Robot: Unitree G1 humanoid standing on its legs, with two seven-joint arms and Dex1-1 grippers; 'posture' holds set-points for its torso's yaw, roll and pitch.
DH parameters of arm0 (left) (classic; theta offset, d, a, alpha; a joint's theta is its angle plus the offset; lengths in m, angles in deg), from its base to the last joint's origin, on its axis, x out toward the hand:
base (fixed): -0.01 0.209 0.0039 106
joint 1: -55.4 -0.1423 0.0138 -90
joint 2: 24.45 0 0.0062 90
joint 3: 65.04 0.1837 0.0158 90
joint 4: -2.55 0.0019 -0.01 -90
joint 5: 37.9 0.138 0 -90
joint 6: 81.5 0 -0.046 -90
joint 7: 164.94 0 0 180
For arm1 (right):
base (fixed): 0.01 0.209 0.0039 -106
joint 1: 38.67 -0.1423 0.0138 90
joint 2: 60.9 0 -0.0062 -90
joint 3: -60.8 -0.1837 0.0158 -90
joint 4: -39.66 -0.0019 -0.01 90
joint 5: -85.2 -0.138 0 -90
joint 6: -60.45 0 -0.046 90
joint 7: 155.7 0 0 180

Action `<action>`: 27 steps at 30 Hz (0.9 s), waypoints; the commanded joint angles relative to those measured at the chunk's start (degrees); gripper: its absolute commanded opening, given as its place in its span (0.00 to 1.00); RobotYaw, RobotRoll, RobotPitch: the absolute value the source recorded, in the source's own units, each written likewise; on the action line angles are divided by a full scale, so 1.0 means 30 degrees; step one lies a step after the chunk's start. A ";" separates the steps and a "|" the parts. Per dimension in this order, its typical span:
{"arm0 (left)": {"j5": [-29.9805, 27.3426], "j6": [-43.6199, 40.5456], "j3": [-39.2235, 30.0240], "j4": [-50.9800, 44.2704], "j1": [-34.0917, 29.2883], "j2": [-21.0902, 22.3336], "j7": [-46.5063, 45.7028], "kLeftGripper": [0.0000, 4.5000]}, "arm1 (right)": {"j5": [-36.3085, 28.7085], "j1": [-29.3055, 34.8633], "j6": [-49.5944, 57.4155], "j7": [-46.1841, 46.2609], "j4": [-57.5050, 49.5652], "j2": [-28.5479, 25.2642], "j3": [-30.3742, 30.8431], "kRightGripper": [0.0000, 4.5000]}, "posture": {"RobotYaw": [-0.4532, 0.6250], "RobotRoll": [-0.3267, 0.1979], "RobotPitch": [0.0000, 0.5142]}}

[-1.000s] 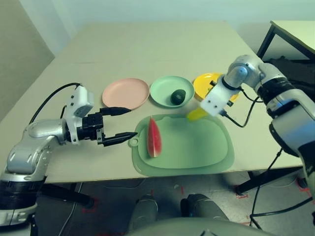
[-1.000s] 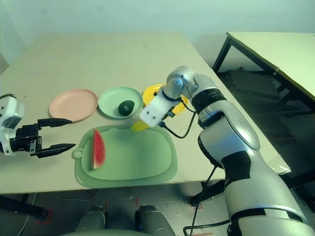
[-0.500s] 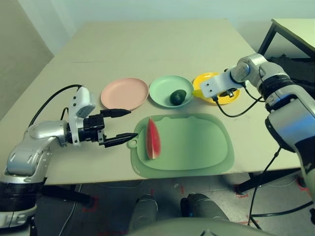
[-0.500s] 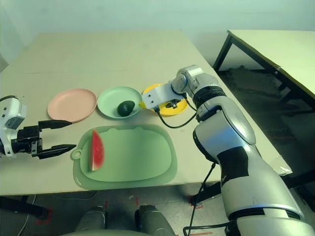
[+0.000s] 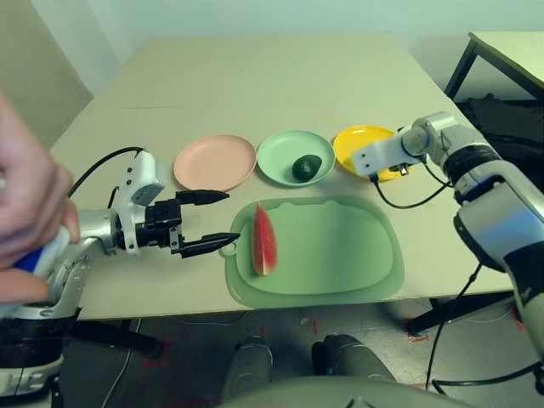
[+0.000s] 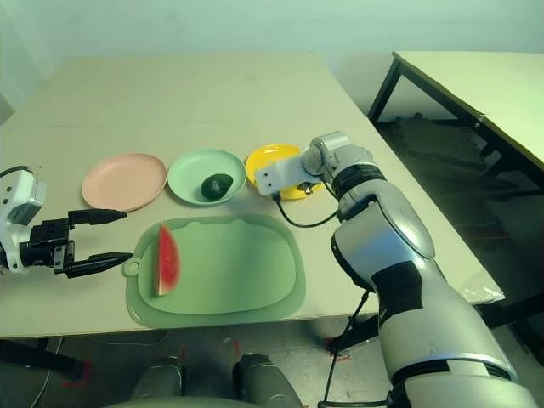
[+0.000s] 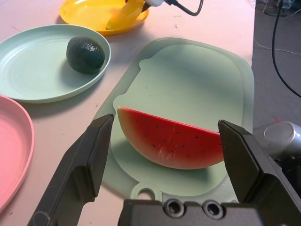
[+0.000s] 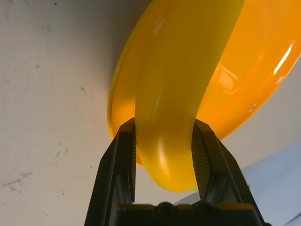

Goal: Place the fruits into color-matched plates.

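Right now the step in hand looks like setting the banana (image 8: 174, 94) into the yellow plate (image 5: 361, 141): the right gripper (image 8: 164, 141) has its two black fingers clamped on the banana's curved body, and in the right wrist view the fruit hangs directly over the plate's rim. To do this well, I judge the gripper should carry the banana a little further in over the dish's middle, lower until the fruit nearly rests on the plastic, and only then part its fingers, since a curved toy let go at the rim could roll off onto the table (image 5: 255, 76). The left gripper (image 7: 167, 141) holds nothing; its fingers stand wide apart to the left of the watermelon wedge (image 7: 171, 143), which lies on the light-green cutting mat (image 5: 340, 255), not yet touched as far as the views show. The avocado (image 5: 307, 167) already sits in the mint green plate (image 5: 276, 157), and the pink plate (image 5: 216, 161) is bare, presumably meant for the wedge. A person's hand (image 5: 25, 212) shows at the near left edge. Counting: three fruits, three plates, one mat, two grippers, one fruit placed, one in the grip, one waiting.
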 commanded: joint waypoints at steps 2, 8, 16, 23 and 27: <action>-0.0141 -0.0096 -0.0436 -0.0508 -0.0586 0.0239 -0.0019 1.00 | 0.0191 0.0238 0.0203 0.0284 0.0095 0.0361 -0.0111 0.37 | 0.50 0.62 0.14; -0.0135 -0.0018 -0.0536 -0.0651 -0.0944 0.0304 -0.0059 1.00 | 0.0427 0.0285 0.0245 0.0705 0.0123 0.0338 -0.0029 0.37 | 0.51 0.62 0.14; -0.0073 0.0020 -0.0469 -0.0725 -0.1187 0.0257 0.0055 1.00 | 0.0603 0.0413 -0.0111 0.1149 0.0124 0.0273 -0.0134 0.90 | 0.50 0.62 0.14; -0.0083 0.0094 -0.0588 -0.0743 -0.1347 0.0232 -0.0016 1.00 | 0.0874 0.0247 -0.0516 0.1342 0.0090 0.0065 -0.0027 1.00 | 0.50 0.62 0.13; -0.0012 0.0242 -0.0560 -0.0456 -0.1255 0.0219 0.0089 1.00 | 0.1246 -0.0685 -0.1009 0.1419 -0.0003 -0.0216 0.0186 1.00 | 0.49 0.62 0.12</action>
